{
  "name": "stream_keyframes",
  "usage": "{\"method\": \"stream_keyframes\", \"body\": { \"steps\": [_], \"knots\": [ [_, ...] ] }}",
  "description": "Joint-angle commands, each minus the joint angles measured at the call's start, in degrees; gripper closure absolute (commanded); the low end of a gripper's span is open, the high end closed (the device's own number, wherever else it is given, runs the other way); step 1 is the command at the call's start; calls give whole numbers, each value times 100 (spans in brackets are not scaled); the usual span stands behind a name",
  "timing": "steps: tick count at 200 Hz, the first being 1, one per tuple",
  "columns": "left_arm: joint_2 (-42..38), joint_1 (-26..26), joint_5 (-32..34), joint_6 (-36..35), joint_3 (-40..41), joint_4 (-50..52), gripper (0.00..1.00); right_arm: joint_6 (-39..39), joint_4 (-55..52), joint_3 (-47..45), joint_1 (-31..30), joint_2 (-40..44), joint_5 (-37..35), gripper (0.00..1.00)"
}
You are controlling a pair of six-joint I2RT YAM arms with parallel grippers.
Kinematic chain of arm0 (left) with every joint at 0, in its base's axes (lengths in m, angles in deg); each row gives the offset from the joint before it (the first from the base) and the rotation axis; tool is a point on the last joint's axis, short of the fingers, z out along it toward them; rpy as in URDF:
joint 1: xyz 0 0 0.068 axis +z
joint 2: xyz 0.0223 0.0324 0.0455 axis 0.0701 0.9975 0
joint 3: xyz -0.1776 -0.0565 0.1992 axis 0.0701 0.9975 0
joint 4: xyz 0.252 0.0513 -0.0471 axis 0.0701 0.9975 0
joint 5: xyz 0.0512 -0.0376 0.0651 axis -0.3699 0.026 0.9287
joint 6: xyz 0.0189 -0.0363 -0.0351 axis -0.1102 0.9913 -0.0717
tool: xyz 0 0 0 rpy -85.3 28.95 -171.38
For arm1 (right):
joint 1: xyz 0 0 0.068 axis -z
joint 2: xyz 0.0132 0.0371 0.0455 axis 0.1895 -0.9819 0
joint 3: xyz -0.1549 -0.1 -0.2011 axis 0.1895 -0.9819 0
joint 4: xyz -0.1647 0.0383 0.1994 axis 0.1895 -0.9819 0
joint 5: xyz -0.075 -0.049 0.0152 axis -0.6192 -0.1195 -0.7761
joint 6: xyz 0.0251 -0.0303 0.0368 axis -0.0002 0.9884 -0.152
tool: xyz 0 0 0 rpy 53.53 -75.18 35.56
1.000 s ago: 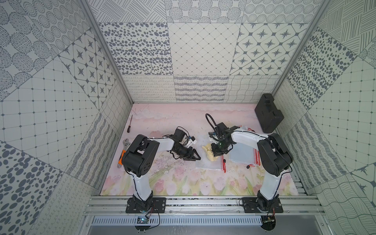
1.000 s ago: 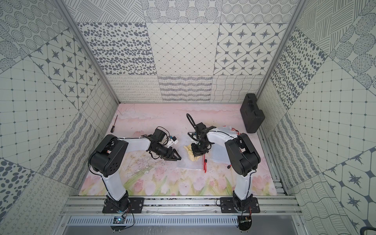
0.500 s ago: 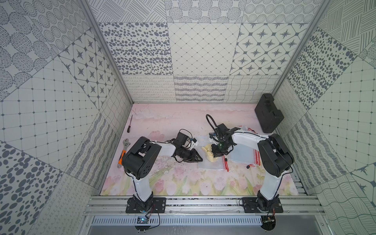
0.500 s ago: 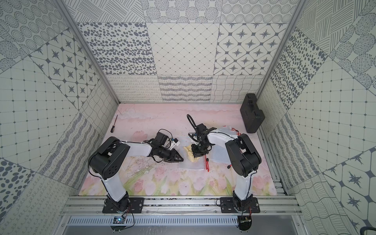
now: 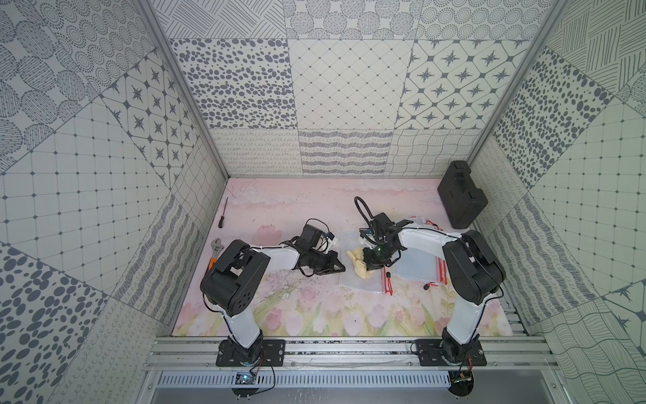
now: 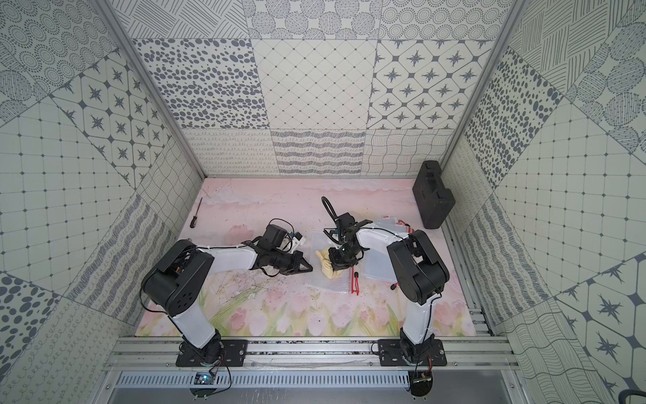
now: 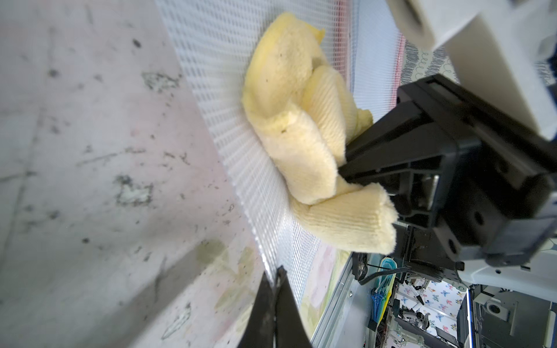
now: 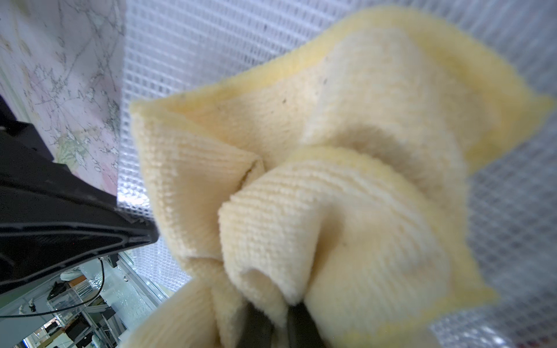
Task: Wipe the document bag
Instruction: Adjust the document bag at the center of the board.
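Right gripper (image 8: 277, 328), jaws clamped on a bunched yellow cloth (image 8: 331, 180), presses it onto the mesh document bag (image 5: 353, 285), which lies with its left edge raised near the centre of the table (image 5: 314, 314). Both wrist views show the left gripper (image 7: 275, 278) pinched shut on the bag's edge. Bag contents: cannot tell. Black case (image 5: 461, 196): far right corner, closed.

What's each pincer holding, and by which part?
The right pincer grips the yellow cloth by a bunched fold; left pincer pinches the document bag by its edge.
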Motion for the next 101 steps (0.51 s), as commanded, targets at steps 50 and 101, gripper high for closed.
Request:
{"method": "stream_keyframes", "body": {
  "steps": [50, 101],
  "knots": [
    [269, -222, 839, 378, 282, 360, 100, -2142, 1131, 10, -1082, 644, -658, 100],
    [19, -295, 1002, 366, 381, 506, 100, -2969, 1527, 120, -1110, -190, -1127, 100]
  ]
}}
